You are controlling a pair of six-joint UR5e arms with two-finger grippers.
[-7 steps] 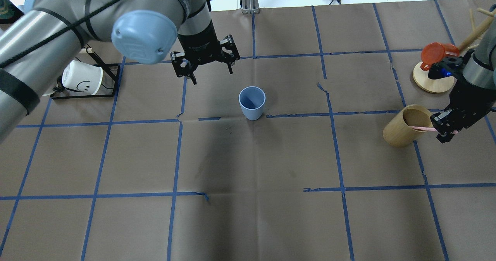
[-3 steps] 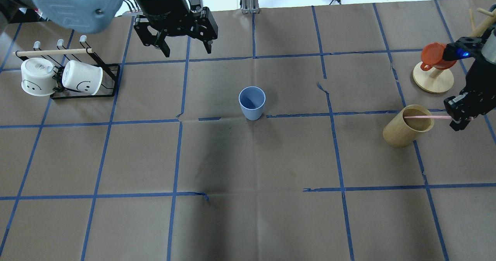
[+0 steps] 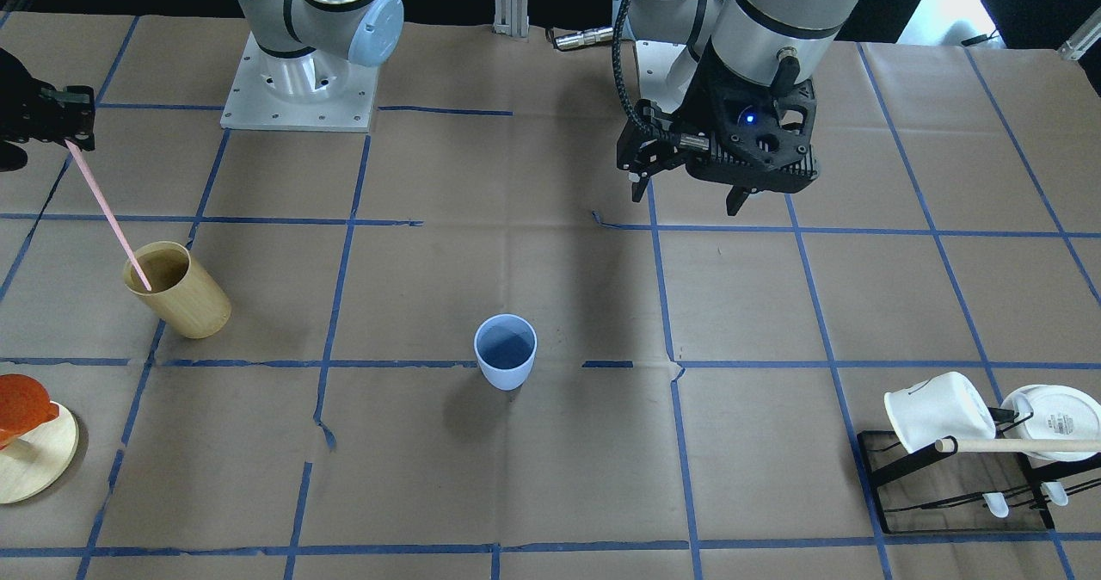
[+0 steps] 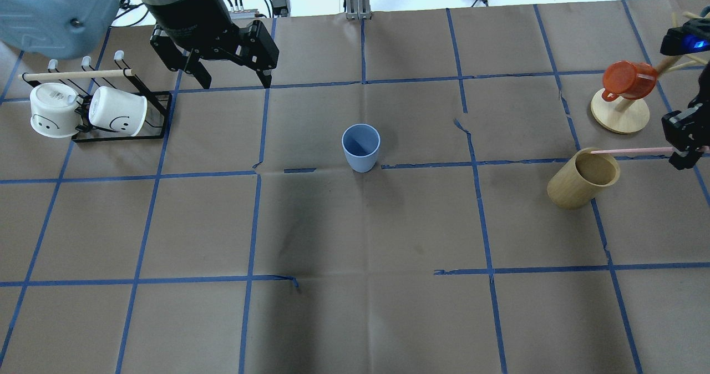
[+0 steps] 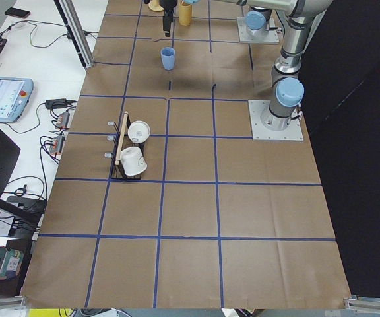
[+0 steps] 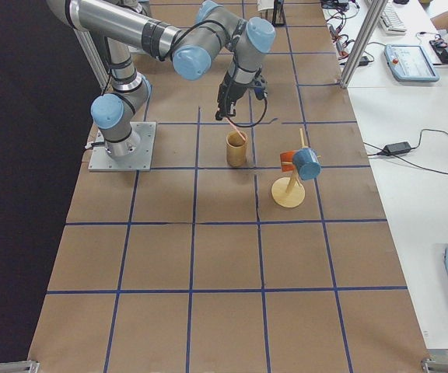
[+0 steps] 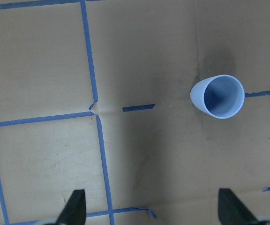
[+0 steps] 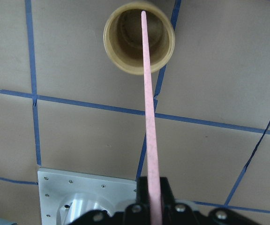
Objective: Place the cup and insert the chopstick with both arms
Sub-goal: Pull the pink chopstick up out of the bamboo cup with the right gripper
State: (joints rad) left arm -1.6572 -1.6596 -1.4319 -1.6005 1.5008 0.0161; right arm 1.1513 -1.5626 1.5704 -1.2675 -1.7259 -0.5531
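Observation:
The light-blue cup stands upright at the table's middle, also in the front view and the left wrist view. My left gripper is open and empty, raised well to the back left of the cup. My right gripper is shut on the upper end of the pink chopstick, at the table's right edge. The chopstick slants down, its lower tip over the mouth of the tan wooden cup. The front view shows the same chopstick.
A black rack with two white mugs stands at the front left. A wooden stand holding an orange cup is at the front right, in front of the tan cup.
My left gripper has moved back and left, away from the blue cup. My right gripper has drawn the chopstick up, most of it now out of the tan cup.

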